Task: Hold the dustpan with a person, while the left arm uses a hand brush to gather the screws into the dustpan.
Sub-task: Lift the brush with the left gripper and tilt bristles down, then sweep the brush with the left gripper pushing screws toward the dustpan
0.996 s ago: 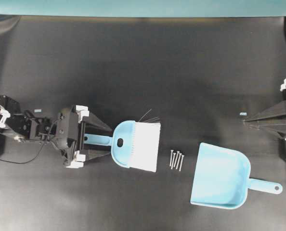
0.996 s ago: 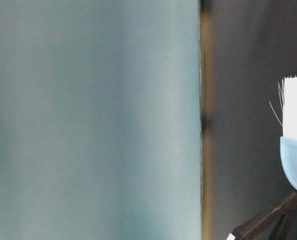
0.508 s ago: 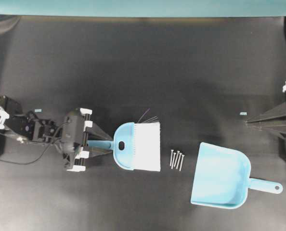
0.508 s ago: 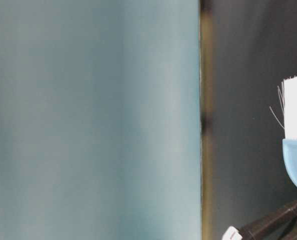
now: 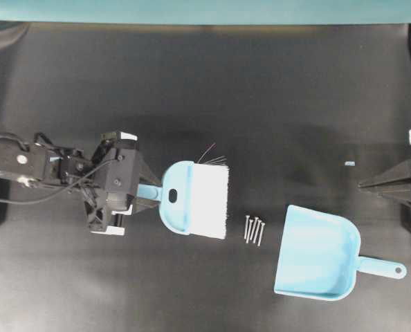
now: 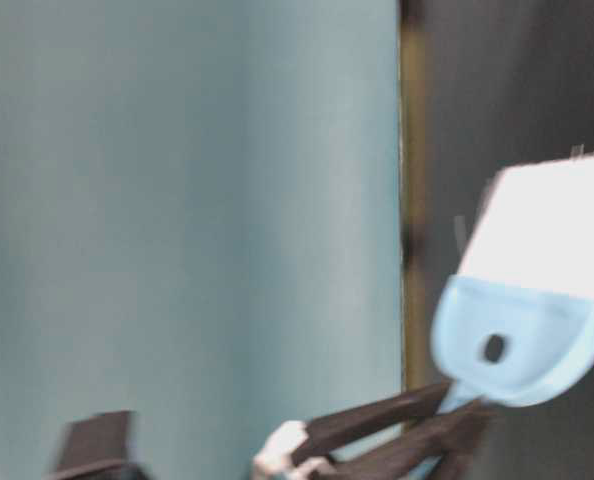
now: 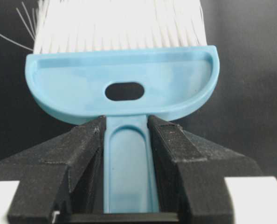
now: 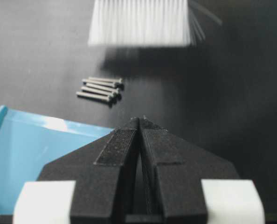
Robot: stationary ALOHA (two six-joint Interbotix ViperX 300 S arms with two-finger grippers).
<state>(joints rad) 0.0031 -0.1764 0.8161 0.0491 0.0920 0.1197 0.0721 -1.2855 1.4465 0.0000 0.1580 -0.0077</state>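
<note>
The light blue hand brush (image 5: 195, 200) with white bristles is left of centre, its bristles pointing right. My left gripper (image 5: 150, 195) is shut on its slim handle; the left wrist view shows both jaws pressed against the handle (image 7: 126, 122) below the brush head (image 7: 124, 88). The brush also shows blurred in the table-level view (image 6: 522, 330). Several grey screws (image 5: 253, 229) lie in a tight row between the bristles and the open mouth of the light blue dustpan (image 5: 320, 252). My right gripper (image 5: 364, 185) is shut and empty at the right edge, above the dustpan (image 8: 31, 154). No person's hand is in view.
The table is a black mat. A teal wall runs along its far edge (image 5: 205, 10). A tiny light blue speck (image 5: 349, 163) lies near the right gripper. The dustpan's handle (image 5: 385, 266) points right toward the table edge.
My left gripper has closed from open onto the brush handle and the brush has shifted up and tilted. The right gripper has come down a little.
</note>
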